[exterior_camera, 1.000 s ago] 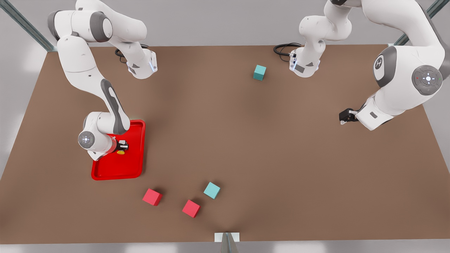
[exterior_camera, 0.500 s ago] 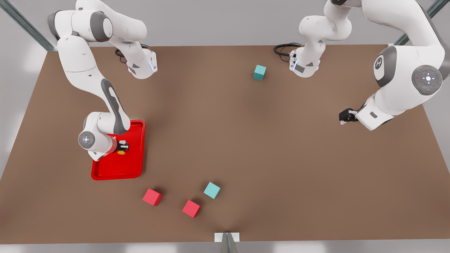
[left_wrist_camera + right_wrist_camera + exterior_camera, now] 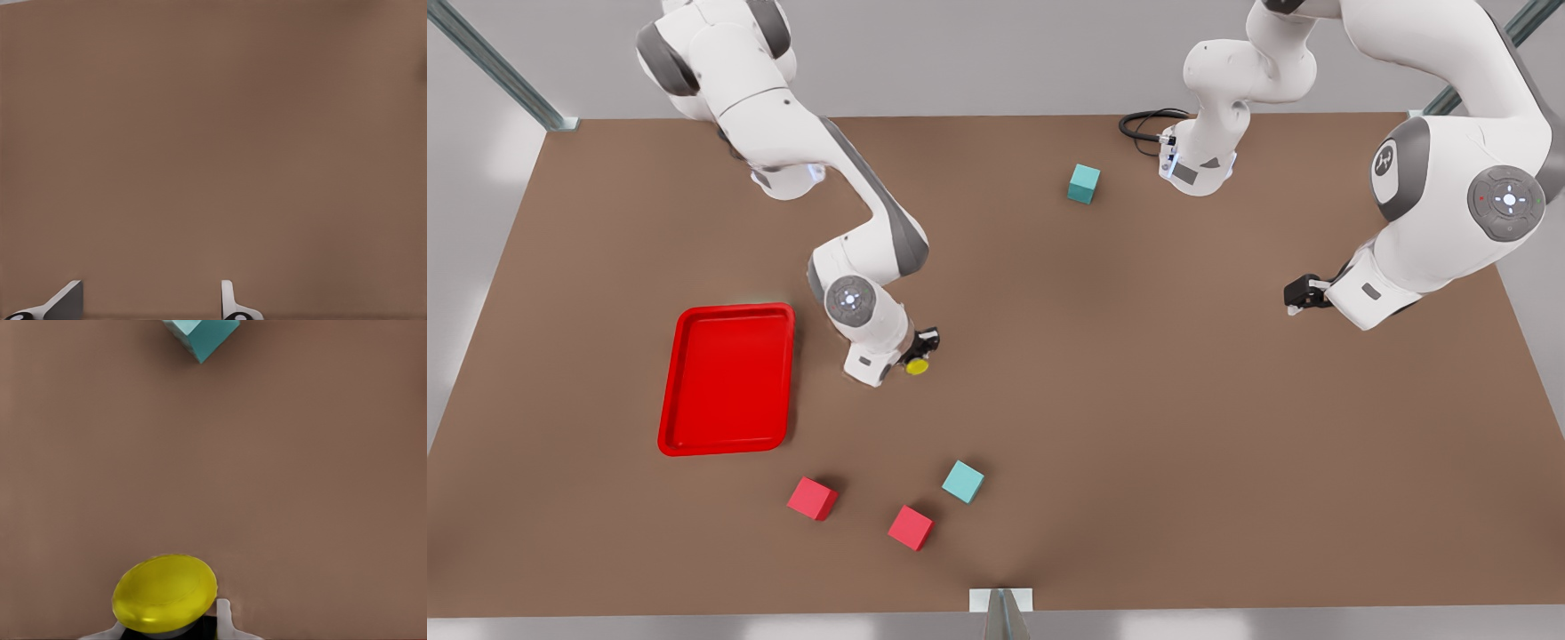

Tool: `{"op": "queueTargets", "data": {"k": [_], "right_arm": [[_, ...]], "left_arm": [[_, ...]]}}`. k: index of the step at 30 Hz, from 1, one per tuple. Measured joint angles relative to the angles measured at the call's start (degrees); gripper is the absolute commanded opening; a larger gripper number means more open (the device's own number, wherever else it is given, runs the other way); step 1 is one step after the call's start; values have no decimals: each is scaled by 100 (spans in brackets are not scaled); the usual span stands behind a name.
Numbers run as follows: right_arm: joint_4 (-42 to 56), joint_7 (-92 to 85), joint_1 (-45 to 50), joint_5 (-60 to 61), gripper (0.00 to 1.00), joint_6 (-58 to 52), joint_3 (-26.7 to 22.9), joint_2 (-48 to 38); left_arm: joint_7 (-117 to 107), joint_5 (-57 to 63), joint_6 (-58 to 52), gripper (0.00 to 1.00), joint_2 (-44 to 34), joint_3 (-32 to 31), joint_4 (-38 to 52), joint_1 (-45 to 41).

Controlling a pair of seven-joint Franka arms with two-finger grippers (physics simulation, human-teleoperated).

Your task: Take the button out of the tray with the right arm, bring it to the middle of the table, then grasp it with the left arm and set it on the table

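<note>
Button (image 3: 917, 364), yellow cap outward, was clamped in the right gripper (image 3: 921, 350) left of frame centre, clear of the tray (image 3: 729, 379), mid-carry toward the table (image 3: 1138, 400) middle. The left gripper (image 3: 1296, 296), fingers apart, waited at right; next it would need to close in on the button.

A: Soft, even light is falling from overhead; the bench (image 3: 1103, 373) is showing pale bands and a darker patch mid-frame.

B: Shadows are staying faint under the cubes (image 3: 962, 481). Both wrist views are looking slightly soft.
</note>
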Motion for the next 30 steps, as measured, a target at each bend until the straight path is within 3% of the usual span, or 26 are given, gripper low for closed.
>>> {"op": "queueTargets", "data": {"k": [7, 14, 16, 17, 19, 22, 26, 28, 30], "right_arm": [[2075, 1590, 1242, 492, 43, 200, -32, 1800], [2395, 2791, 1573, 559, 45, 962, -70, 2696], [2378, 3059, 1598, 540, 74, 1061, -70, 2752], [2370, 3183, 1605, 533, 83, 1106, -71, 2767], [2356, 3413, 1640, 520, 92, 1207, -71, 2789], [2163, 3708, 1664, 541, 100, 1140, -70, 2334], [1783, 3618, 935, 535, 100, -372, -290, 520], [2192, 3263, -466, 374, 100, -1477, -448, 216], [2716, 2813, -1631, -137, 100, -2452, -487, 124]], "left_arm": [[0, 0, 2, 100, 22, 1, 0, 2], [0, 0, 6, 100, 77, 0, 0, 6], [0, 0, 6, 100, 79, 0, 0, 7], [-1, 0, 6, 100, 79, 0, 0, 8], [-1, 0, 7, 100, 79, 0, 0, 8], [-1, 0, 7, 100, 79, 1, 0, 8], [-167, -141, -89, 100, 170, -9, -1, -160], [-636, -310, -78, 100, 532, -17, 50, -1339], [-1285, -588, 384, 100, 1509, -50, 79, -2841]]}}
